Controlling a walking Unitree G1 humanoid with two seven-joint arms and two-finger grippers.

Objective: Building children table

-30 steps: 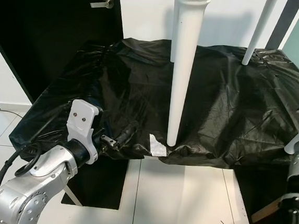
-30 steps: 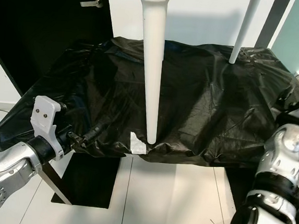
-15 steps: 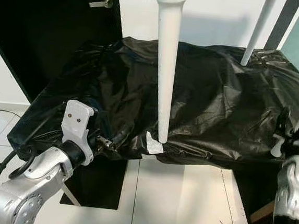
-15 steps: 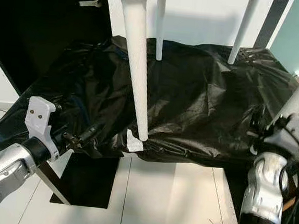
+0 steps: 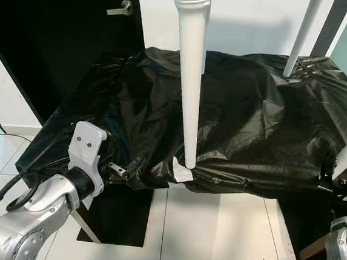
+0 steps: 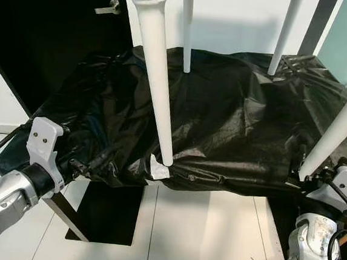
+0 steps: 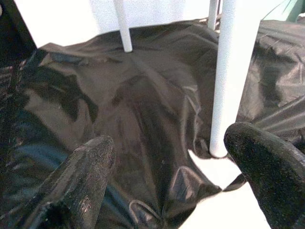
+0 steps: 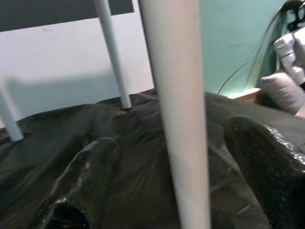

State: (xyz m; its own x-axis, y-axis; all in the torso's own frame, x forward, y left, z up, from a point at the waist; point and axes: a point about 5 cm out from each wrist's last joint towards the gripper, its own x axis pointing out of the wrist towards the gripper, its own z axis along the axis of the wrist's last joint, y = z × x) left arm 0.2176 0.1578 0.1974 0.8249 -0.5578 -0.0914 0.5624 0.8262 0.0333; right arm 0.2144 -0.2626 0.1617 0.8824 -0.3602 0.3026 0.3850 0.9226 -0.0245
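Near white leg (image 8: 176, 119) runs upright, long axis vertical, directly between the open fingers of the right pincer (image 8: 174, 191), not yet gripped. Left pincer (image 7: 176, 181) also open and empty, low at the desk (image 5: 254, 113) front edge, the front leg (image 5: 189, 89) further from it.

Lighting: bright, even, from above. Sheen on black sheet (image 5: 253, 125); soft leg shadows on white wall (image 5: 255, 27). Doorway (image 5: 53, 40) at left near black. Head views sharp. Wrist views softer, washed out; near fingers (image 7: 81, 186) and leg (image 8: 178, 119) blurred.
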